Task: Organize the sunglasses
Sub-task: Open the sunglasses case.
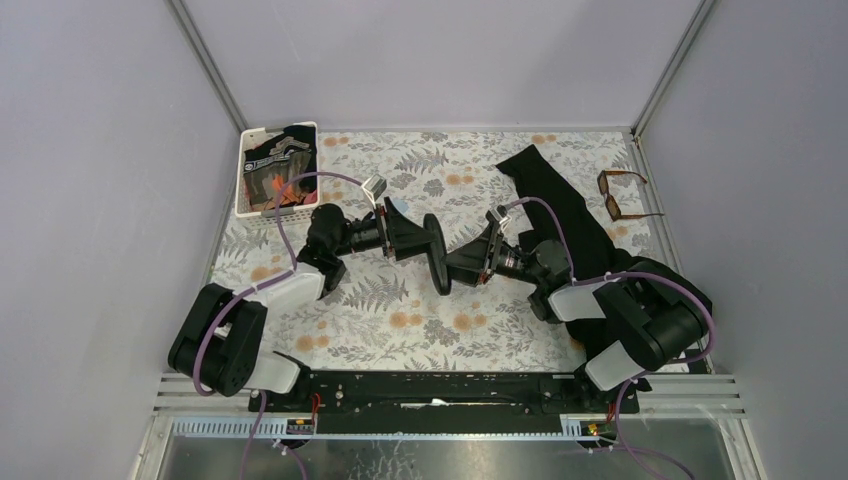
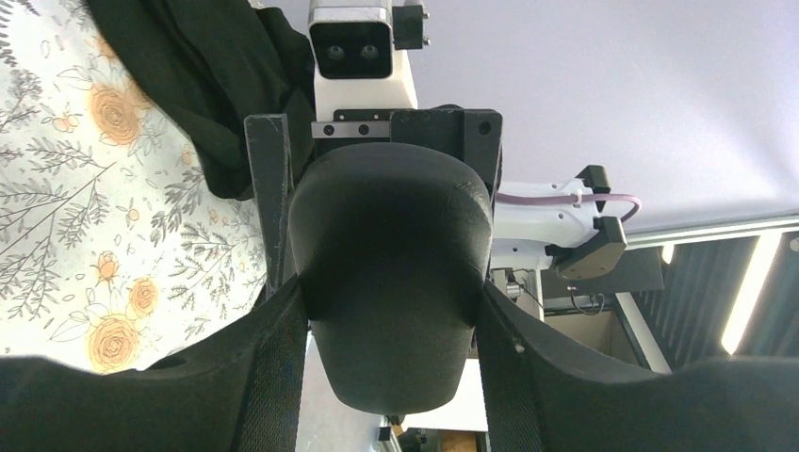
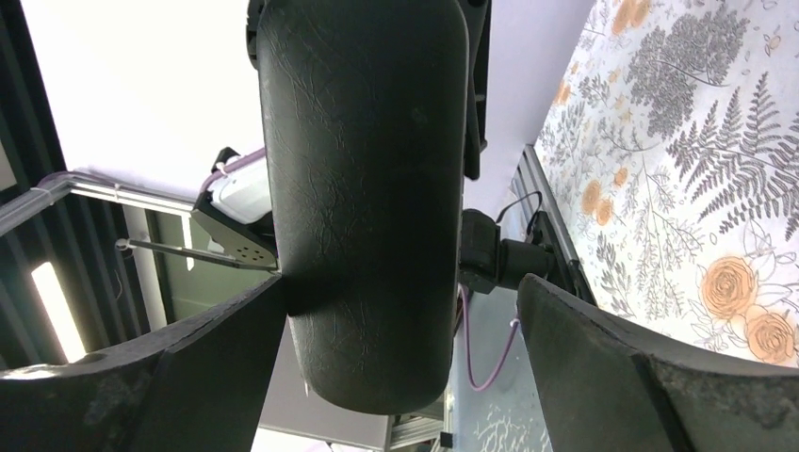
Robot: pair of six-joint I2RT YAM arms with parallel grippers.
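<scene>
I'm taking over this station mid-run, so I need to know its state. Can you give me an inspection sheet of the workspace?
Surface: floral tablecloth, lying flat.
Job's things: sunglasses at the far right edge, arms unfolded, nothing touching them.
Clutter: black glasses case on edge at centre between the arms; black cloth right of centre; white basket far left, holding dark items.
Grippers: left gripper shut on the glasses case; right gripper open around its other end, with a gap at one finger.
Cables: purple cables loop over both arms; no snag seen.
Surroundings: grey walls with metal frame rails.
</scene>
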